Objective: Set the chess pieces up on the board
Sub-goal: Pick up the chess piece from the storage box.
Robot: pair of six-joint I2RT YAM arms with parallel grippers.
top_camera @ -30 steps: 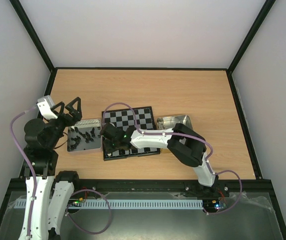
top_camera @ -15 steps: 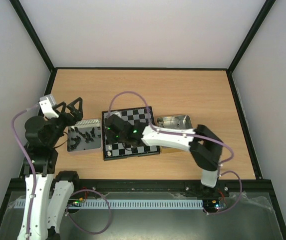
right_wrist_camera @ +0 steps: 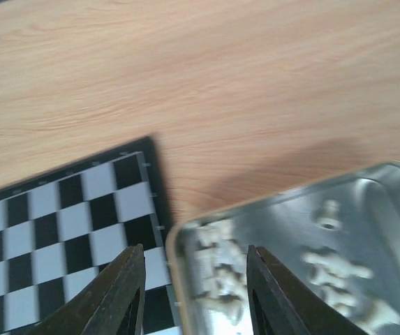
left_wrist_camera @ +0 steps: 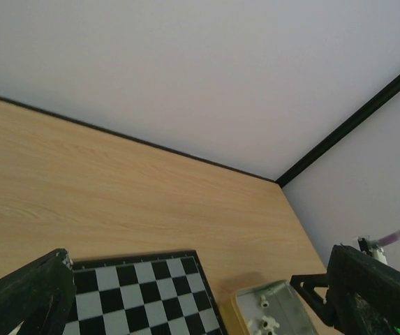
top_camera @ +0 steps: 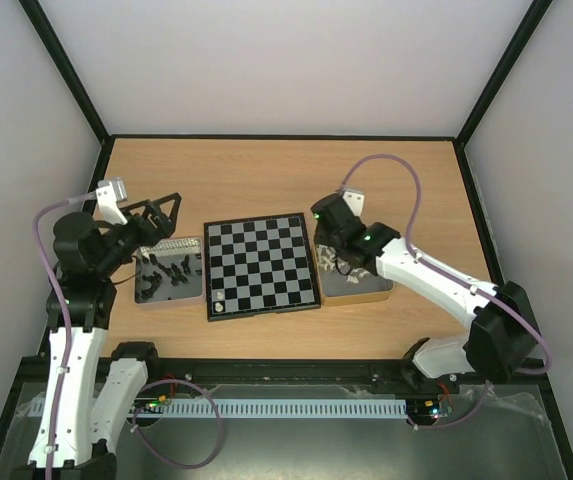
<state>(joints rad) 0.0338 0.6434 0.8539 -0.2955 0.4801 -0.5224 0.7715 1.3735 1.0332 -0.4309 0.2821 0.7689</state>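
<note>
- Chess pieces (right_wrist_camera: pixel 217 276), the cream-white ones, lie in the right tin (right_wrist_camera: pixel 395 225), just below the gap between the right gripper (right_wrist_camera: pixel 194 296)'s parted, empty fingers.
- Black chessmen (top_camera: pixel 171 270) fill the left tin (top_camera: pixel 171 303); the left gripper (top_camera: pixel 163 213) hovers over its far edge, spread wide and holding nothing.
- Board (top_camera: pixel 261 265) lies between the tins.

The top view looks steeply down from high behind the near edge, taking in the whole desk (top_camera: pixel 366 180). The left wrist view aims low and rightward across the board (left_wrist_camera: pixel 137 293) toward the far wall (left_wrist_camera: pixel 186 70). The right wrist view looks closely down at the board's corner and the right-hand tin (right_wrist_camera: pixel 269 216), which all three views share.
</note>
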